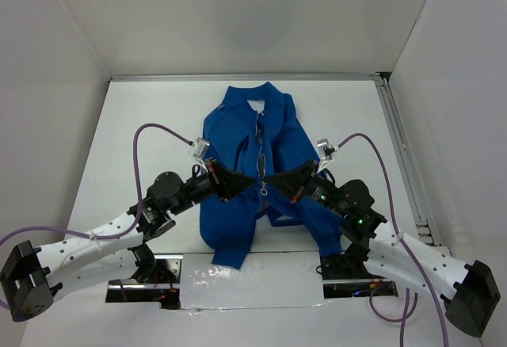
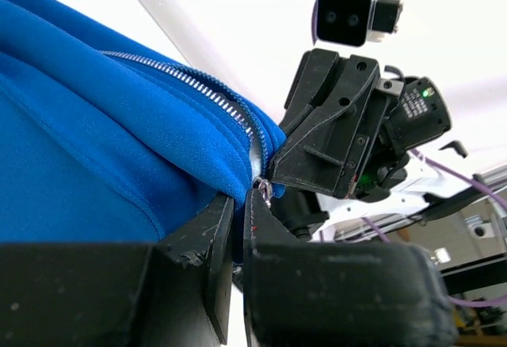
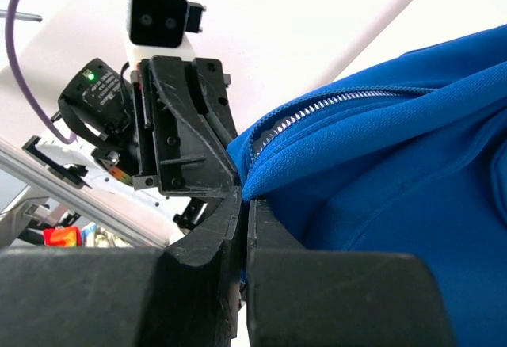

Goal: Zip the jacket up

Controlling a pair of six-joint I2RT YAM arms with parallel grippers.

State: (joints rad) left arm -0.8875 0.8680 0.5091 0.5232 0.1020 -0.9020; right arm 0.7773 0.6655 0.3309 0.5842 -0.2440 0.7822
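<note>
Status: bright royal-blue soft fabric jacket (image 1: 230, 137) lies front-up on the white table (image 1: 142, 117), stand-up collar at 12 o'clock, hem at 6 o'clock toward the arm bases. The 2 arms converge on the garment's centre line, roughly mid-chest. The black left gripper (image 1: 244, 182) comes in from 9 o'clock and the black right gripper (image 1: 275, 181) from 3 o'clock, tips almost touching. The left wrist view shows the left fingers pressed together with blue cloth nipped between them, right beside the small metal slider (image 2: 262, 189) of the silver-toothed zipper (image 2: 182, 81). I cannot tell whether the pull tab itself is caught. The right wrist view shows the right fingers likewise closed on the folded fabric edge just beside the teeth. Judgement: opposed grips on either side of the track serve to keep the cloth taut, so 1 claw can anchor while the other draws the slider toward 12 o'clock. Pale lining shows near the collar, so the upper front looks unzipped. Risk: soft fabric bunching into the slider if tension drops.
</note>
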